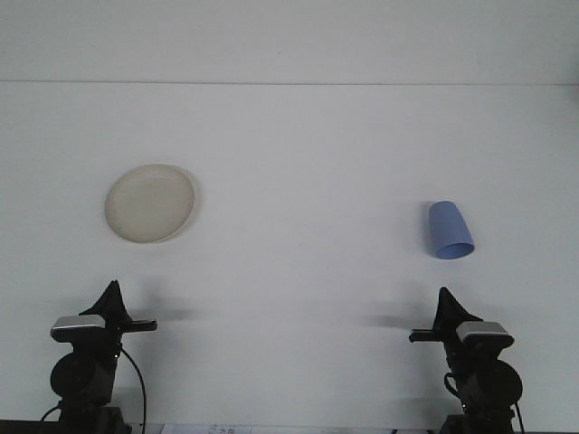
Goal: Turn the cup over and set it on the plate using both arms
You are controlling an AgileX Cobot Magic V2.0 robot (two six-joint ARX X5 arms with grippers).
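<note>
plain white table (298, 145) under even light, seam near far edge.

A plain white table (298, 298) carries two things, well apart. A round cream plate (149, 202) lies flat on its left side. On the right, a blue cup (449, 230) lies on its side, its open mouth turned toward the near edge.
</note>
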